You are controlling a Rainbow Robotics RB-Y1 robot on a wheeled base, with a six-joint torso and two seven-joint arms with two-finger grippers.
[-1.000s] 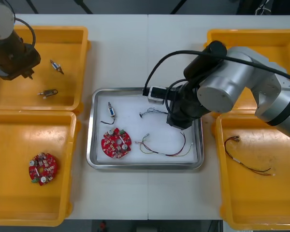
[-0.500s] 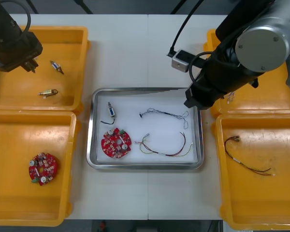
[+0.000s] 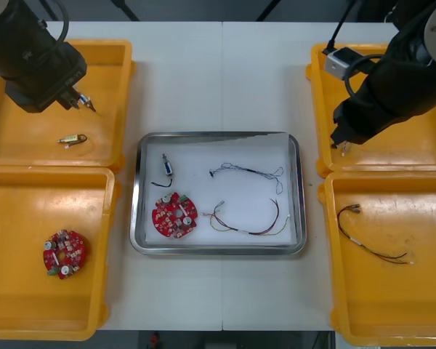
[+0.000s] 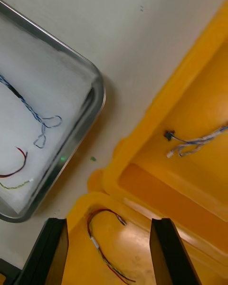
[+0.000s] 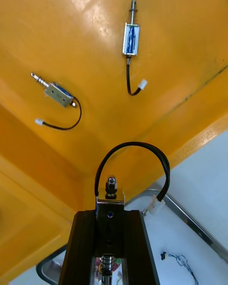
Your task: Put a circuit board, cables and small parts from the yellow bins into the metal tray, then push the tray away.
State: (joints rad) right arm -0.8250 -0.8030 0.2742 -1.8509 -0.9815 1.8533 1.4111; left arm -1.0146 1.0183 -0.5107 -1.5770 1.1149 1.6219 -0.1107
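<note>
The metal tray (image 3: pixel 218 251) at the table's middle holds a round red circuit board (image 3: pixel 174 214), a small metal part (image 3: pixel 166 167), a twisted blue and white cable (image 3: pixel 247 172) and a red and yellow cable (image 3: pixel 251 222). My left gripper (image 3: pixel 71 98) hangs over the far left yellow bin (image 3: pixel 29 123). In the left wrist view this gripper (image 5: pixel 110 218) is shut on a small metal part (image 5: pixel 110 186) with a looped black lead. My right gripper (image 3: pixel 341 142) is open above the seam between the two right bins, and its fingers (image 4: pixel 50 251) hold nothing.
Two small metal parts (image 5: pixel 130 38) (image 5: pixel 57 95) lie in the far left bin. The near left bin (image 3: pixel 29 211) holds another circuit board (image 3: pixel 65 254). A red and yellow cable (image 3: pixel 370 236) lies in the near right bin (image 3: pixel 378 305), a blue and white one (image 4: pixel 194 142) in the far right.
My right arm has risen out of the tray and swung right to the right bins, leaving the blue and white cable in the tray. My left arm has shifted right, toward the tray.
</note>
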